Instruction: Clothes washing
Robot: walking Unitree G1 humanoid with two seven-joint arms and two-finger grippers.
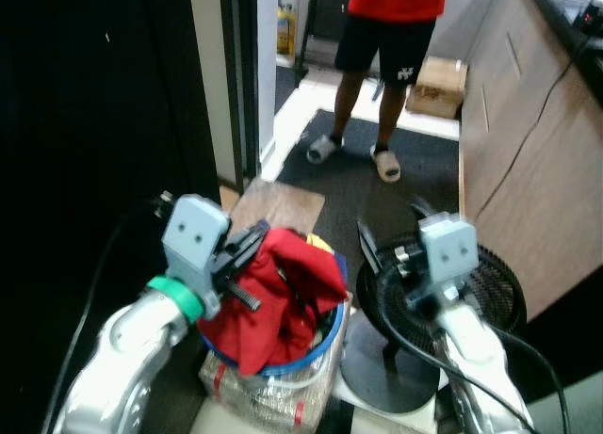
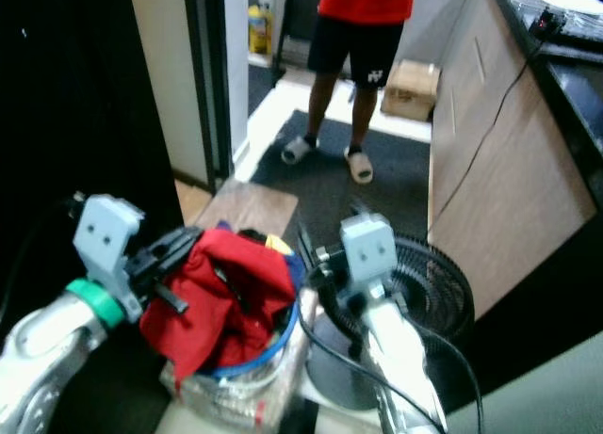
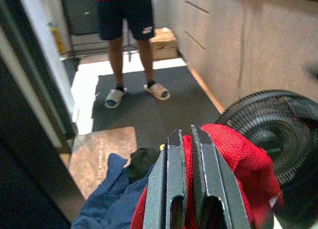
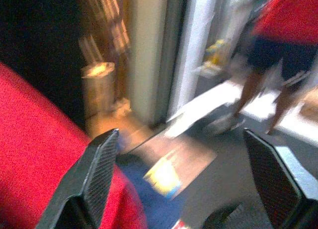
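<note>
the left tool [image 1: 247,255] is pinched tight on a red garment [image 1: 283,293], its fingers [image 3: 191,189] nearly together with cloth between them. the garment drapes over a blue-rimmed basket [image 1: 325,335] heaped with other clothes. the right tool [image 1: 377,250] hangs spread wide and empty beside it, above a black floor fan [image 1: 495,293]. a person [image 1: 386,39] stands farther off on a dark mat [image 1: 358,184]. the step looks like lifting laundry out; next calls for bringing the right tool in to the garment.
</note>
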